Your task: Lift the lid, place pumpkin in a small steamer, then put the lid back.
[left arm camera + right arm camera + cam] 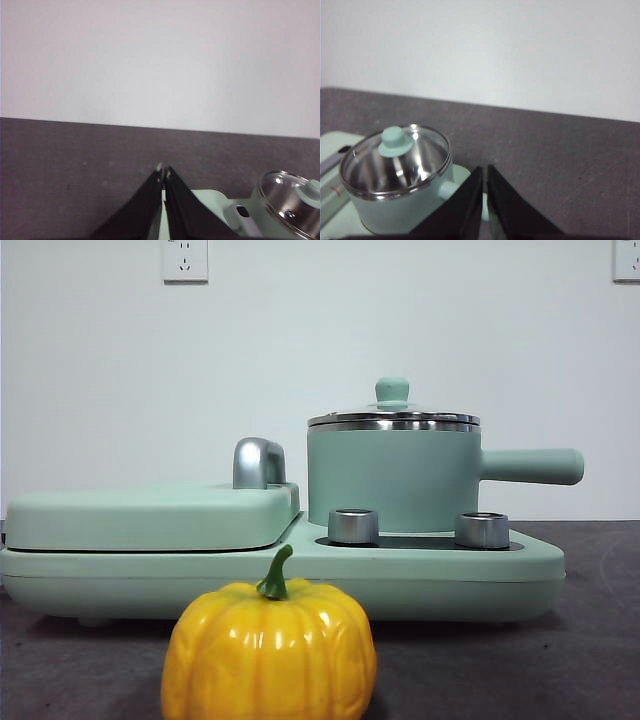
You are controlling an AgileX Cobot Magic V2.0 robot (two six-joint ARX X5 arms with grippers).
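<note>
Mint green pot: the small steamer (392, 478), sitting on the right side of the wide green cooker (280, 570), long handle sticking out to the side.
Lid: the lid (393, 418), clear glass with a shiny rim, resting flat on the small steamer, little green knob on top. Not lifted yet.
Pumpkin: the pumpkin (270, 650), yellow-orange with a green stem, standing on the dark tabletop (590, 640) in front of the cooker, well apart from the pot.
Left gripper: left gripper (164, 172), up in the air over the cooker, jaws pressed together, holding nothing. Lid seen off to one side of it.
Right gripper: right gripper (485, 170), up above the pot handle, near the lid, jaws pressed together, holding nothing.
Step now: probably lifting the lid, the first job.
How to do it well: spread the jaws first, come straight down over the small knob, pinch it in the middle, then lift straight up so the pot stays put.
Watch out: small, smooth knob, likely easy to slip off. Glass lid, so set down softly, away from the pumpkin.
After that: pumpkin narrower than the pot, but lower it slowly, right in the middle.
</note>
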